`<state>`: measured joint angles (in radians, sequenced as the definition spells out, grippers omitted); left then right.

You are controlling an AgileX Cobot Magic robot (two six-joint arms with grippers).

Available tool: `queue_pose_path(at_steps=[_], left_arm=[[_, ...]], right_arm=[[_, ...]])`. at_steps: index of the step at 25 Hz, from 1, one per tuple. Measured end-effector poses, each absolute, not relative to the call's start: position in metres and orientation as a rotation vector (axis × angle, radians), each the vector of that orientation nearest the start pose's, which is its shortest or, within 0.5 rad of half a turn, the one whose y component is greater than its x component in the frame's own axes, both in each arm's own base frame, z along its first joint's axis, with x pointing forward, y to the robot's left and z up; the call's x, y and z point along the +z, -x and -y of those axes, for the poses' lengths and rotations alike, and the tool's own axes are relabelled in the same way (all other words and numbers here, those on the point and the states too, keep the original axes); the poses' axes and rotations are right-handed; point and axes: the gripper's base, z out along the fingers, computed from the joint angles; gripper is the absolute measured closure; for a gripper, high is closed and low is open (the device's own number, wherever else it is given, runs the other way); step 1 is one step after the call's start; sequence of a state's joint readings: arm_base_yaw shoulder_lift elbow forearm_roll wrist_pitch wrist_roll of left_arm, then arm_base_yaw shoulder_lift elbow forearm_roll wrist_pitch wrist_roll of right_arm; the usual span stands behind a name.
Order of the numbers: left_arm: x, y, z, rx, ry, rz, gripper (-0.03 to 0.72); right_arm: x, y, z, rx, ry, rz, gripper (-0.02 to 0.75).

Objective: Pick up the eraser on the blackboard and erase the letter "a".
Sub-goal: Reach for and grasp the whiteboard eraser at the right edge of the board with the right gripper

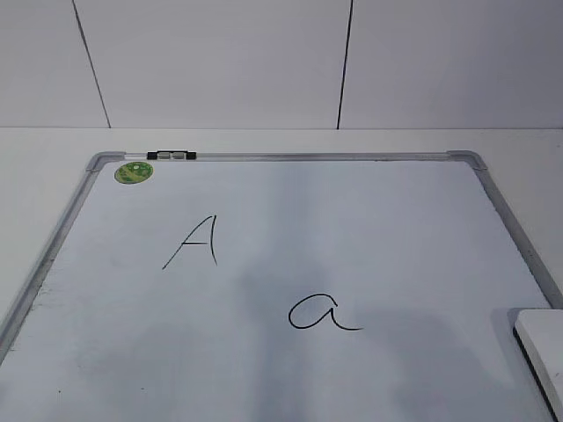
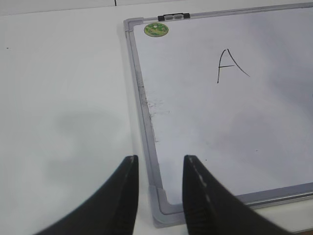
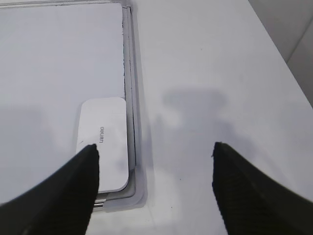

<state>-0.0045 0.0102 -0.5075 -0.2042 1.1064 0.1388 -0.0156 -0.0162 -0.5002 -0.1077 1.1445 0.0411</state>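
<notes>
The blackboard (image 1: 352, 229) is a white board with a silver frame, lying flat on the table. The cursive letter "a" (image 1: 324, 313) is at its lower middle. The white eraser (image 1: 544, 347) lies at the board's near right corner; in the right wrist view the eraser (image 3: 105, 142) sits against the frame. My right gripper (image 3: 154, 152) is open and empty, above the table just right of the eraser. My left gripper (image 2: 160, 164) is open and empty over the board's near left corner (image 2: 161, 205). Neither gripper shows in the exterior view.
A capital "A" (image 1: 195, 242) is on the board's left part, also in the left wrist view (image 2: 230, 63). A round green sticker (image 1: 134, 171) and a black-and-silver clip (image 1: 171, 155) sit at the far left corner. White table (image 3: 220, 73) lies beside the board; a wall stands behind.
</notes>
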Motion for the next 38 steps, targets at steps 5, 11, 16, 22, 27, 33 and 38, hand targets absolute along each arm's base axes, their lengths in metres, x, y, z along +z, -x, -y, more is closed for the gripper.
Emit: queue_pose_path(at_steps=[5, 11, 16, 22, 27, 33, 38], left_arm=[[0.2772, 0.0072, 0.0165, -0.164, -0.164, -2.073, 0.454], [0.2772, 0.0072, 0.0165, -0.164, -0.164, -2.073, 0.453], [0.2772, 0.0072, 0.0165, -0.164, -0.164, -2.073, 0.453], [0.2772, 0.0072, 0.0165, -0.164, -0.164, -2.073, 0.453], [0.2772, 0.0072, 0.0165, -0.164, -0.164, -2.073, 0.453], [0.2772, 0.0072, 0.0165, -0.164, -0.164, -2.073, 0.453], [0.2772, 0.0072, 0.0165, -0.164, -0.164, -2.073, 0.454]], right_arm=[[0.2709, 0.0115, 0.0087, -0.115, -0.071, -2.108, 0.164], [0.2709, 0.0115, 0.0087, -0.115, -0.071, -2.108, 0.164], [0.2709, 0.0115, 0.0087, -0.115, -0.071, -2.108, 0.164], [0.2709, 0.0115, 0.0087, -0.115, -0.071, -2.108, 0.164], [0.2709, 0.0115, 0.0087, -0.115, -0.071, -2.108, 0.164], [0.2709, 0.0115, 0.0087, -0.115, -0.071, -2.108, 0.164], [0.2709, 0.0115, 0.0085, -0.112, -0.071, -2.108, 0.164]])
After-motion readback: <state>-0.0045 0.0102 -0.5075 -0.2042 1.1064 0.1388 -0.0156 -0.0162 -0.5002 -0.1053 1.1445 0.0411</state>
